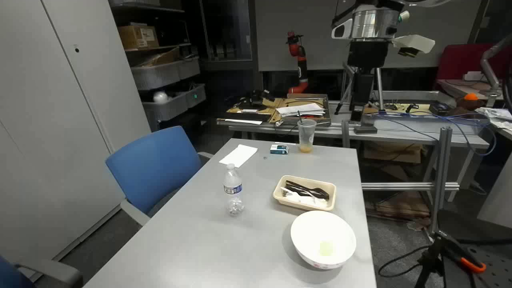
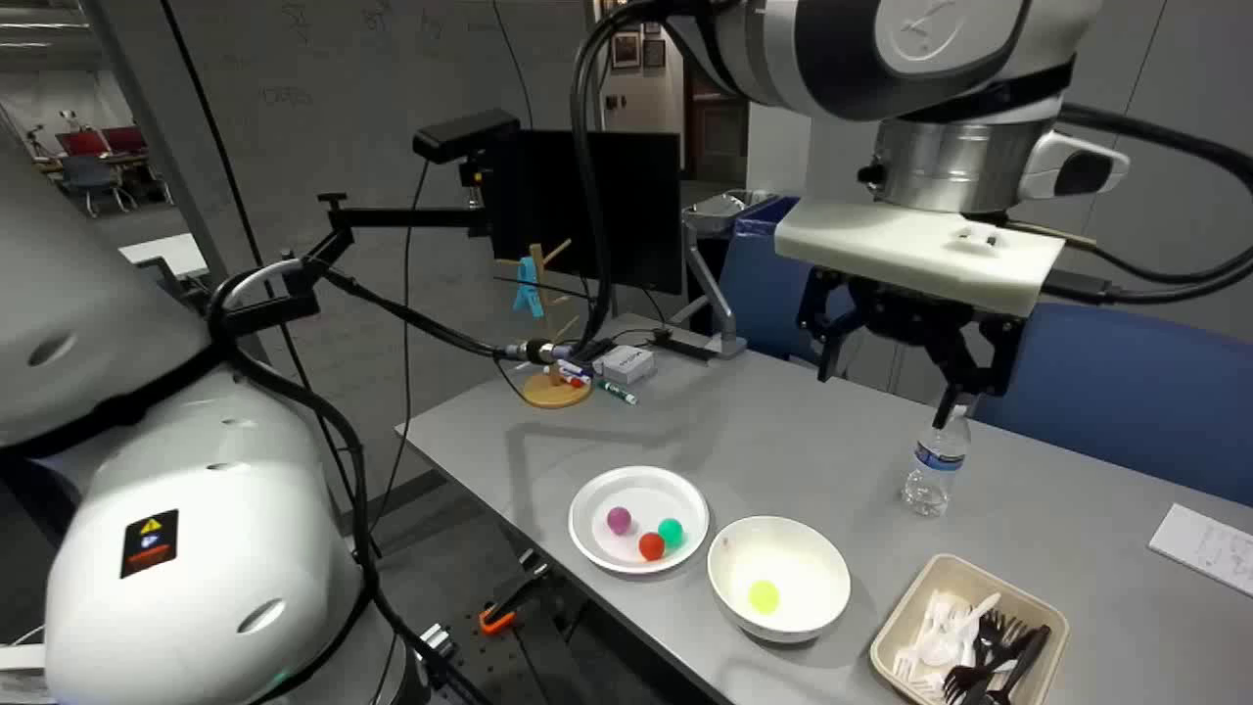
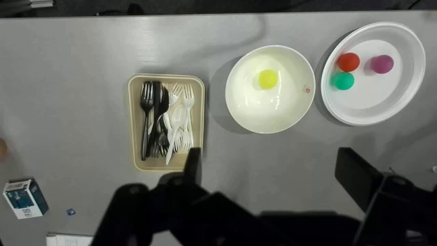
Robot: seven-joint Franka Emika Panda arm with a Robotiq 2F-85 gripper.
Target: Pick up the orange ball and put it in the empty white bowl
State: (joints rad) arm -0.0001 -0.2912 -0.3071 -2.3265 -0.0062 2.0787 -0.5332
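Spread gripper [image 2: 885, 392] hangs above the table [image 2: 783, 441]; orange ball [image 3: 348, 62] sits on the plate [image 3: 374, 90]

The gripper's fingers stand wide apart, with bare space between them. In an exterior view it appears edge-on, so the gap is hard to judge there.

On the table in the wrist view, the white bowl [image 3: 293, 109] holds a yellow ball [image 3: 268, 79], the plate just right of it. The orange ball, reddish in tone, sits toward the plate's left, just beside a green ball [image 3: 343, 81] and left of a purple ball [image 3: 382, 64]. Left of the bowl, a beige tray [image 3: 135, 136] carries black and white plastic cutlery [image 3: 178, 116]. In both exterior views a clear water bottle [image 1: 234, 191] stands upright near the tray, with blue chairs [image 1: 156, 168] along one side of the table.

Only in an exterior view does a red robot arm [image 1: 301, 68] show, far beyond the table. Only in an exterior view do a monitor [image 2: 636, 215] and, before it, a wooden stand [image 2: 556, 393] appear.
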